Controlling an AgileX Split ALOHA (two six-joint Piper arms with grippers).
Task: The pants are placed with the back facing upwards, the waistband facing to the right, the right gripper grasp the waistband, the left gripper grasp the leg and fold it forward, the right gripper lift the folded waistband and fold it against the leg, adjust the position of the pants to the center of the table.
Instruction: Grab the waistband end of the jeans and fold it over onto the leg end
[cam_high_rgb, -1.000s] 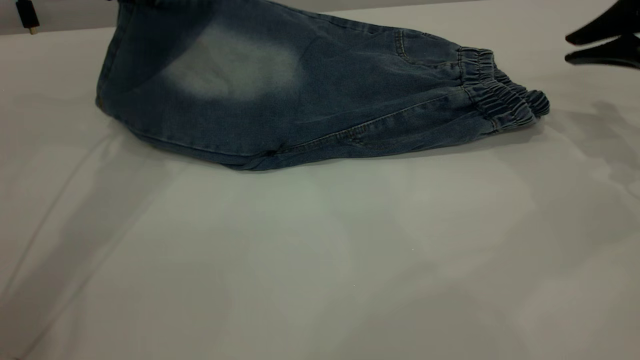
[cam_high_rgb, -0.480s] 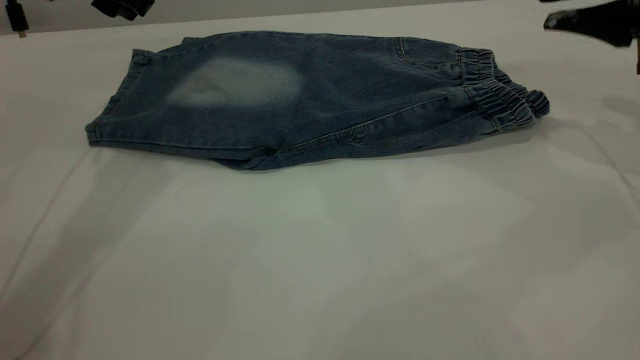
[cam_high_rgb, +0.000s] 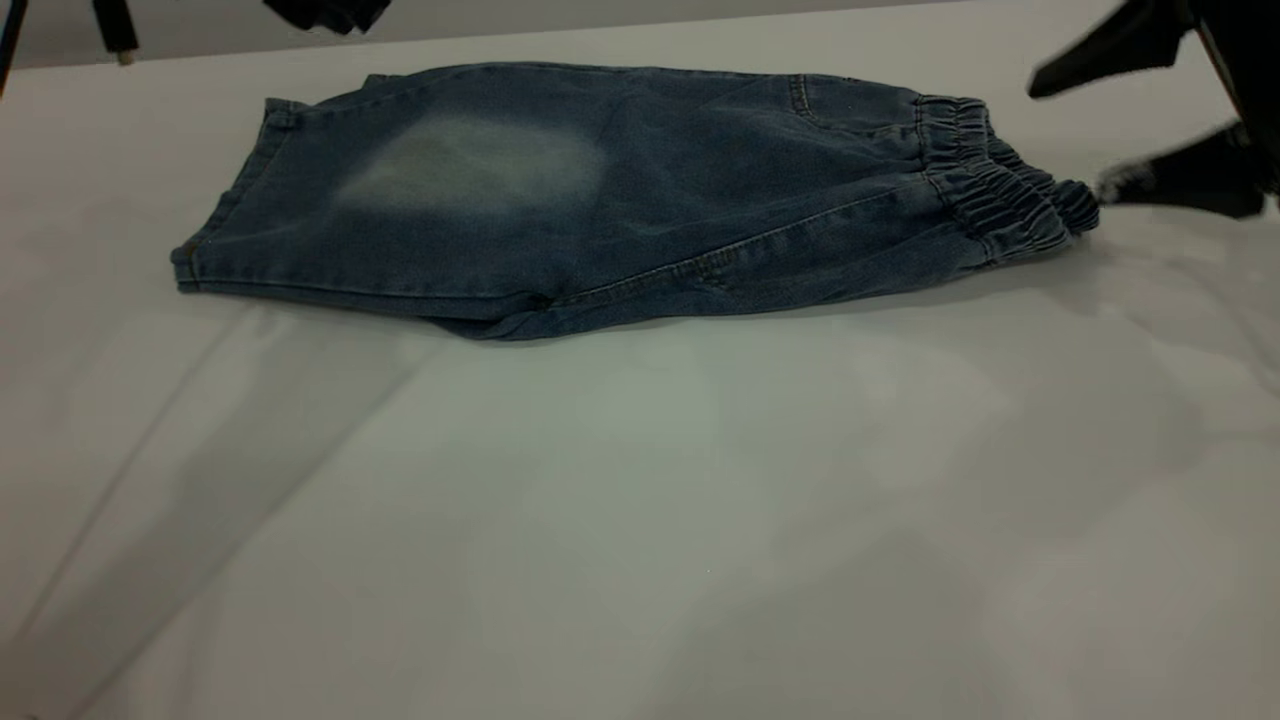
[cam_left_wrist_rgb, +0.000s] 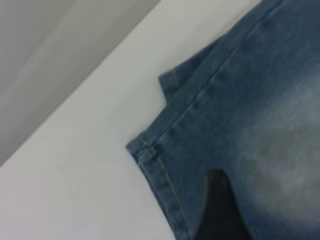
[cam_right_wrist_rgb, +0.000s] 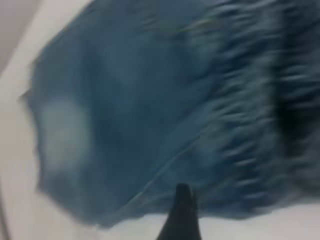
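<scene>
presently noted: pants (cam_high_rgb: 620, 195) folded lengthwise, lying flat on table (cam_high_rgb: 640, 500), toward 12 o'clock of the exterior view. waistband (cam_high_rgb: 1000, 185) gathered at 3 o'clock end, doubled over itself; leg hem (cam_high_rgb: 215, 235) at 9 o'clock end, stacked layers roughly aligned. pale bleached patch (cam_high_rgb: 470, 160) facing up on the upper layer, toward the hem. seam with tan stitching running diagonally across the lower layer toward 5 o'clock. no printed side visible.

right gripper (cam_high_rgb: 1100, 135) at 3 o'clock, just beside waistband; fingers spread wide, one finger (cam_high_rgb: 1110, 50) raised above, other finger (cam_high_rgb: 1190, 180) low with tip almost touching the waistband's outer fold. nothing pinched. contact with cloth: cannot tell, motion blur at tip. right wrist view confirms denim and ruffled band close under one dark fingertip (cam_right_wrist_rgb: 181, 215).

left gripper (cam_high_rgb: 325, 12) at 11 o'clock, above the far table edge, clear of the pants, mostly cut off by frame; spread or closed: cannot tell. left wrist view looking down on hem corner (cam_left_wrist_rgb: 150, 150) and table, one dark finger (cam_left_wrist_rgb: 217, 210) over the denim.
</scene>
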